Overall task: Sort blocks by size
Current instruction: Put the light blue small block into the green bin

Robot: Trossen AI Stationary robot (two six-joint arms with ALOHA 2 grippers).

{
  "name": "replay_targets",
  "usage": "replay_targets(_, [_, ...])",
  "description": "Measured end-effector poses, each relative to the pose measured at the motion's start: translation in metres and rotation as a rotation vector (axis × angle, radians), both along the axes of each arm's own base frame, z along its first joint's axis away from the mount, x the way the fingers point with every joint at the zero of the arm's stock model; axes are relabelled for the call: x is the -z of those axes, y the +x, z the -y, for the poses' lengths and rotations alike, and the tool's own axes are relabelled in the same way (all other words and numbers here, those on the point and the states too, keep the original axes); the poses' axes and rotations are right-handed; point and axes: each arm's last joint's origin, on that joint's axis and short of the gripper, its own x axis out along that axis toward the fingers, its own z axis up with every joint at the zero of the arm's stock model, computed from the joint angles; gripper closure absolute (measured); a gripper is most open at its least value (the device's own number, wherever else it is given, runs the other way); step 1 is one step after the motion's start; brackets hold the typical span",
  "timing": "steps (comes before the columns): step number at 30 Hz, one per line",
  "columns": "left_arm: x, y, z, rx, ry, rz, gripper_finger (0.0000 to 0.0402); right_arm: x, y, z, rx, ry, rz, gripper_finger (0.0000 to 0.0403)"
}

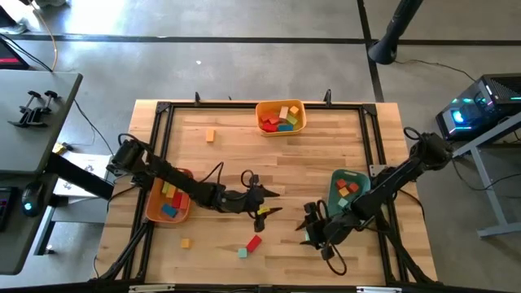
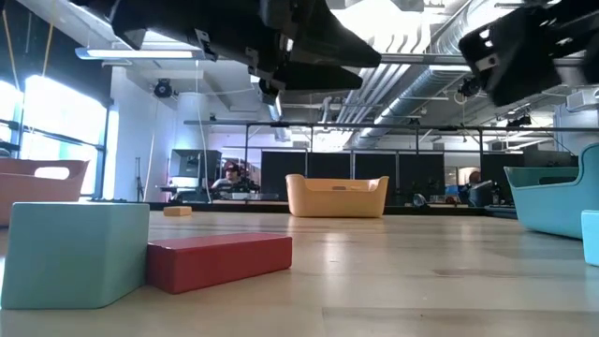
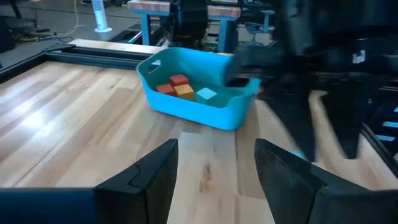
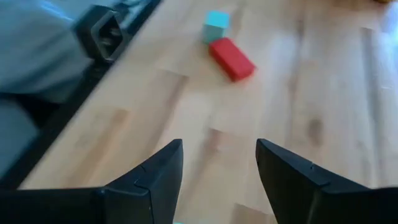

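Nearest the low camera sits a teal cube (image 2: 75, 253) touching the end of a red bar (image 2: 220, 262), both close to the table's front edge, a little left of centre. In the overhead view the red bar (image 1: 254, 242) runs diagonally, its low end at the cube (image 1: 242, 253).

My right gripper (image 1: 313, 230) hangs just to their right, fingers spread and empty; its wrist camera looks straight at the pair, the bar lying slantwise across the line of the fingers. I judge this the nearer arm for the pick (wrist turn needed first).

My left gripper (image 1: 264, 203) hovers behind the bar, toward mid-table, also open, nothing held.

Farther back: orange tray (image 1: 167, 199) at the left edge, teal tray (image 1: 348, 191) right, yellow tray (image 1: 281, 116) at the far edge, all holding blocks.
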Motion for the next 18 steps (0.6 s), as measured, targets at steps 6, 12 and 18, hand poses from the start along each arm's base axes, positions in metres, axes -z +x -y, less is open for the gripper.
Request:
replay_targets(6, [0.0,-0.001,0.003,0.0,-0.005,-0.002,0.0204,-0.002,0.003,0.004,0.008,-0.033,-0.036,0.0161])
replay_targets(12, [0.002,-0.001,0.002,-0.006,-0.017,-0.014,0.0204,-0.001,-0.005,0.001,-0.061,-0.044,-0.175,0.0118])
replay_targets(18, [0.002,-0.001,0.002,-0.006,-0.018,-0.016,0.0204,0.018,-0.016,-0.007,-0.044,-0.055,-0.209,0.0116])
